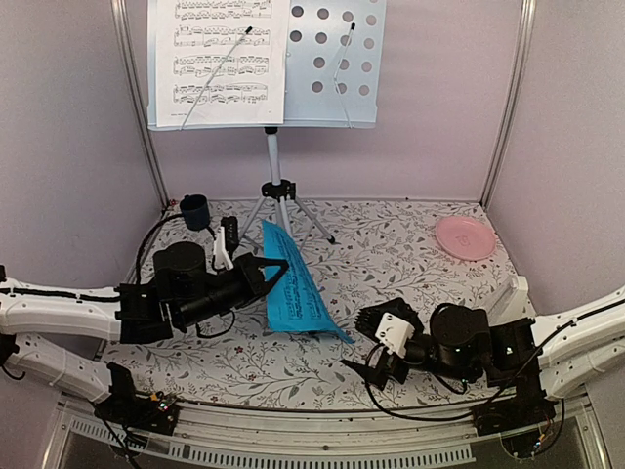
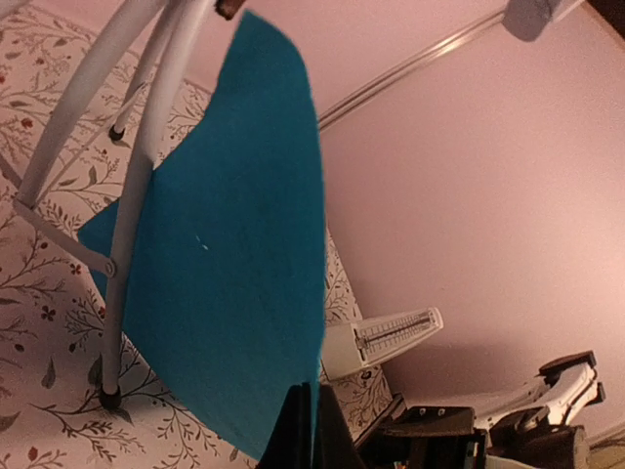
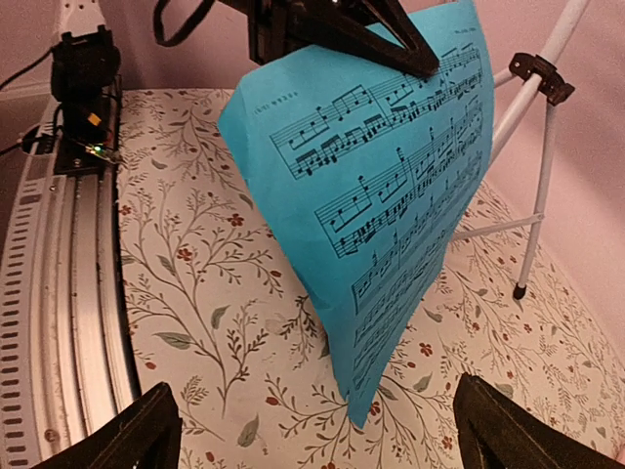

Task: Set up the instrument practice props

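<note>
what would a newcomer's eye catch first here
A blue music sheet stands out mid-table, held upright and pinched near its top by the left pincer. Behind it rises a music stand, with a white music sheet on the left half of its tray.

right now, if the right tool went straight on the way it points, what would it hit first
The blue sheet, hanging from the left tool, dead ahead of the open right tool. Depth is unclear, but nothing shows in between.
</note>
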Motion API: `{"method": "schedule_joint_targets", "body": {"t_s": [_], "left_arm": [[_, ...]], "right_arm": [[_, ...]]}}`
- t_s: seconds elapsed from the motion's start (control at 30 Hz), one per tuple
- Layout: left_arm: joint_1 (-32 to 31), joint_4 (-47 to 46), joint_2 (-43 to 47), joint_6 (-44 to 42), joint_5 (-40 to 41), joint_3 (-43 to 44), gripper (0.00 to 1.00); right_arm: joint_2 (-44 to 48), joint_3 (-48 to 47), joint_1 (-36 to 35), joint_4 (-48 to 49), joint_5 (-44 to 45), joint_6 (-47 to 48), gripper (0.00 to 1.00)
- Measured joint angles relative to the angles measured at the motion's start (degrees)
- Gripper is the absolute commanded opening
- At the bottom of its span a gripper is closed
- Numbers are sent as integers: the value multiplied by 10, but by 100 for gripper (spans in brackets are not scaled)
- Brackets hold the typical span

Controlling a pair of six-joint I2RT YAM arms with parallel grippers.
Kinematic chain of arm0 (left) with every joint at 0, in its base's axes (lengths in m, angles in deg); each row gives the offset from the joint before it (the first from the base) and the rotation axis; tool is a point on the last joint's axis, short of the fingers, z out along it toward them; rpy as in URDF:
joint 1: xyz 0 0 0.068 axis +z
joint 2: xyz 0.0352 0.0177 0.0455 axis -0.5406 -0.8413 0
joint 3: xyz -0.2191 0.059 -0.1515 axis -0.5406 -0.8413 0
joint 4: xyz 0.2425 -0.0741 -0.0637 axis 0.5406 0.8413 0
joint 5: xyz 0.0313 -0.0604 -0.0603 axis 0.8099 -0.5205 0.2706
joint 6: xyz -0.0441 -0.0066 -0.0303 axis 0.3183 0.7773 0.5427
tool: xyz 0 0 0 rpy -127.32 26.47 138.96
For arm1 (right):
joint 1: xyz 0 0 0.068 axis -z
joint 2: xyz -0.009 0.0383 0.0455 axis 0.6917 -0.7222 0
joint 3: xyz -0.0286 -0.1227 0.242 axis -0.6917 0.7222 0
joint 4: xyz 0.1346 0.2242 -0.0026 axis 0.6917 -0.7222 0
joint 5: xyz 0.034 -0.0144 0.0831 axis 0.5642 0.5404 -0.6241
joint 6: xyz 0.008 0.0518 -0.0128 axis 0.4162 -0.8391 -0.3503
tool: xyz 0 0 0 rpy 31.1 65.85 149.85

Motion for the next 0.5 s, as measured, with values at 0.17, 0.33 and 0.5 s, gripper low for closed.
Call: {"method": "schedule_joint_targets", "body": {"t_s": [0.17,0.33,0.5], "left_arm": [[4,-21,26,-118,-82,-3,0],[5,-33,47,-195,-162,-14,0],[5,-32,59,-266,-249,-12,0]], "right_arm": [[67,5,0,-18,-100,-13,99],[99,-1,13,-38,-156,-20,99],[105,-31,36,-69,-202,-19,99]]}}
